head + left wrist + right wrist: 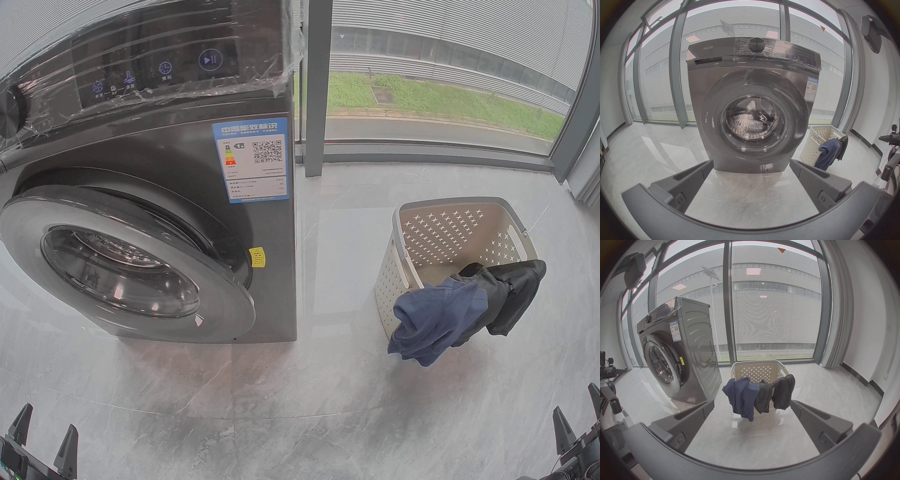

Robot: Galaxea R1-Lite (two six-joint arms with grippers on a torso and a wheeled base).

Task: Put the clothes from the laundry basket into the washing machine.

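Blue and black clothes (437,319) drape over the laundry basket (459,203) rim, washing machine (187,156) nearby; left gripper (750,162) and right gripper (750,402) both gape wide.

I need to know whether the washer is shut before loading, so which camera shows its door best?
The left wrist view: the washing machine door faces it squarely, whole and unobstructed, and stands ajar. The head view sees it from above at a slant; the right wrist view shows it farther off and from the side.
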